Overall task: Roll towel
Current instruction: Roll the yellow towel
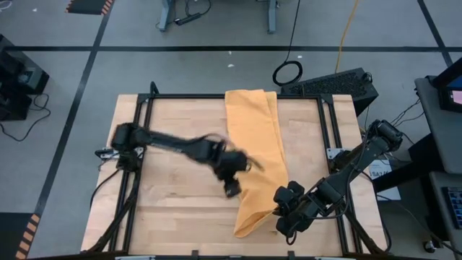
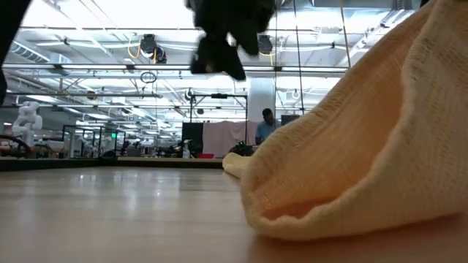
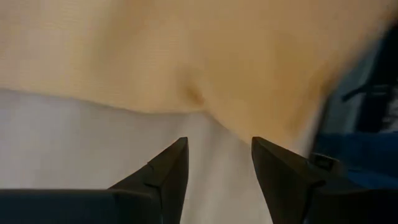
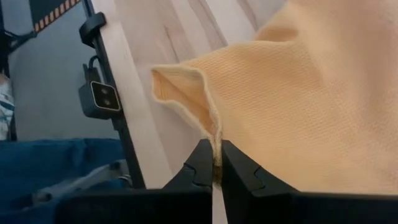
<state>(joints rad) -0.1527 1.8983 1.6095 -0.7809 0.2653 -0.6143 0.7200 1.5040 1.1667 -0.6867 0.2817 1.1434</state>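
Low view: towel (image 2: pixel 365 146) is filling the frame's near right, a lifted hump w/ its folded lip resting on the wooden table (image 2: pixel 110 212). Dark gripper shape hanging at top, off the cloth; going by the high view it's prob the left one. A person is standing far back in the room.

High view: towel (image 1: pixel 256 155) is lying as a long strip, far table edge down to near edge, long axis running away from the robot. Left gripper (image 1: pixel 232 173) is sitting just beside the strip's left edge, about mid-length. Right gripper (image 1: pixel 283 211) is at the strip's near end, right side.

Left wrist view: left gripper (image 3: pixel 219 163) fingers are standing apart w/ nothing between them; cloth (image 3: pixel 186 56) is just ahead of the tips, not yet touched.

Right wrist view: right gripper (image 4: pixel 216 163) fingers are pressed together on the towel's hem (image 4: pixel 214 134), pinching a corner; the corner is standing up off the table (image 4: pixel 158 74), the rest of the cloth spreading away beyond.

Key relation: near end is the roll's start, and the right arm is already holding it. Left arm is nearer the strip's middle; towel edge is lying straight ahead of its open fingers. Judgement: left needs to reach the near-left corner so both are lifting the same short edge, then rolling along the long axis toward the far edge.

Risk: one-corner lift looks likely to skew the roll.
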